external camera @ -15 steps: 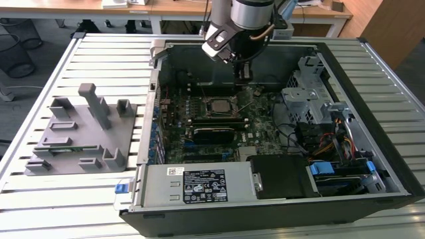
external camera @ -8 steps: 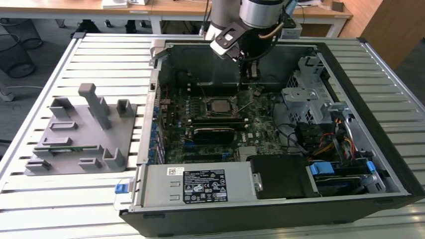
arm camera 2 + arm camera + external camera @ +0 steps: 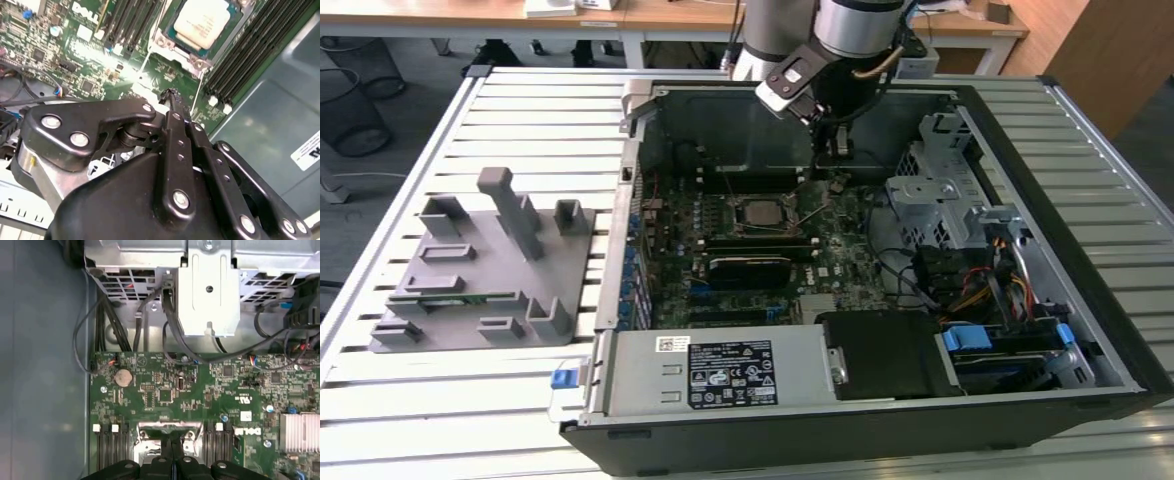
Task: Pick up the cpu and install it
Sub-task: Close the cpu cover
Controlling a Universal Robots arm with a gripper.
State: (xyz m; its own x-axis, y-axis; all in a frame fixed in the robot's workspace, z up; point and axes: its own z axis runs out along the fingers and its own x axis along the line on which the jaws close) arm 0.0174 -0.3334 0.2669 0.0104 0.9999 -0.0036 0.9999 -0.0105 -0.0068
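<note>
The cpu (image 3: 761,212), a small square chip with a silver-grey top, lies flat in its socket in the middle of the motherboard (image 3: 847,262) inside the open computer case (image 3: 1014,150). In the second wrist view the cpu (image 3: 202,22) sits inside the metal socket frame. My gripper (image 3: 835,168) hangs just beyond the socket, on the exterior view's right of the chip and apart from it. Its black fingers (image 3: 176,112) are pressed together and hold nothing. In the first wrist view the gripper (image 3: 172,436) points down at the socket frame's edge.
A grey fixture (image 3: 480,270) with upright holders stands on the slatted table at the exterior view's left, a green memory stick (image 3: 447,298) lying in it. Inside the case are a power supply (image 3: 720,370), a metal drive cage (image 3: 934,190) and loose cables (image 3: 961,290).
</note>
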